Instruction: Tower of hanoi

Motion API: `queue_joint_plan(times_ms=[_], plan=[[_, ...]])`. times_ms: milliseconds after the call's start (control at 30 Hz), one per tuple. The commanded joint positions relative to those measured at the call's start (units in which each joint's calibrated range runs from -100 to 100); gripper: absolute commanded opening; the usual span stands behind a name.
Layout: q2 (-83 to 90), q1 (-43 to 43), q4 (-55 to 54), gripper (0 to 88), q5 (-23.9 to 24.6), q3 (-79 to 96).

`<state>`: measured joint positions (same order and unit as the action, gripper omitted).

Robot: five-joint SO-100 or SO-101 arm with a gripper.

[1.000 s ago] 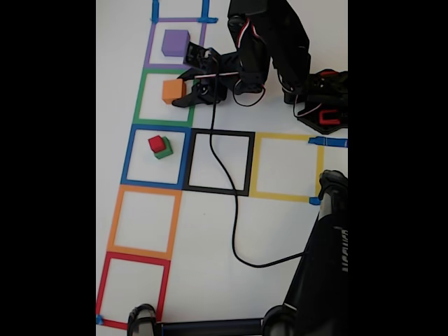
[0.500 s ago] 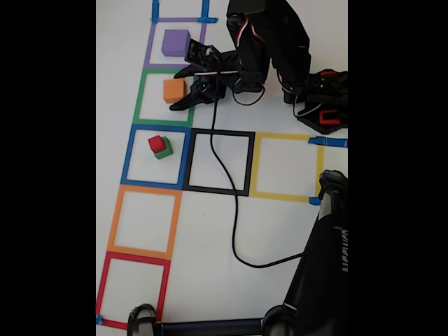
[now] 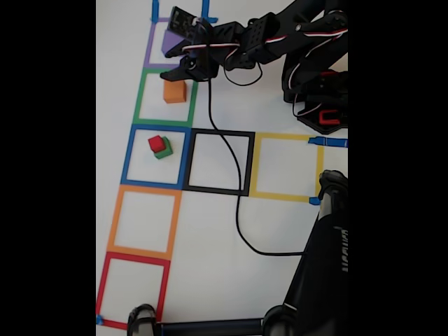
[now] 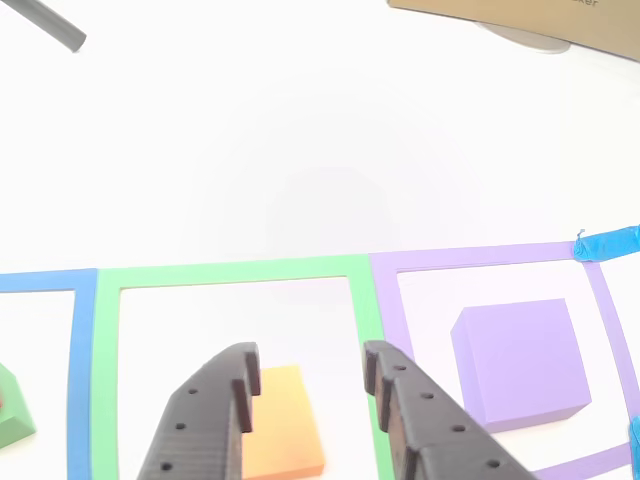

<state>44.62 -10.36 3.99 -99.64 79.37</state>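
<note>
In the fixed view the orange cube [image 3: 174,92] sits alone inside the green tape square. The red cube [image 3: 156,143] rests on the green cube [image 3: 166,151] in the blue square. The purple cube [image 3: 165,42] stands in the purple square, partly hidden by my gripper [image 3: 165,64], which hovers over the border between the purple and green squares. In the other view my gripper [image 4: 310,362] is open with nothing between its black fingers [image 4: 212,405]. The orange cube [image 4: 288,432] lies below the left finger and the purple cube [image 4: 520,360] to the right.
Black [image 3: 219,162], yellow [image 3: 285,166], orange [image 3: 143,220] and red [image 3: 133,283] tape squares lie flat on the white table. A black cable [image 3: 236,210] runs across the black square. A dark stand [image 3: 325,266] fills the lower right, and the arm's base [image 3: 322,105] is at upper right.
My gripper has left the orange cube's side and moved up the fixed view toward the purple square, with the arm stretched out. The orange cube stays in the green square.
</note>
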Motion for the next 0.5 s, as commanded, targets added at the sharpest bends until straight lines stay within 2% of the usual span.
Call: queue_joint_plan(times_ms=[0,267,467], plan=[[12.6,3.9,34.8,1.8,-0.4,-15.3],[11.7,10.5,72.0,1.1,-0.4,-50.3],[6.9,14.8,86.9,1.1,-0.4,-70.5]])
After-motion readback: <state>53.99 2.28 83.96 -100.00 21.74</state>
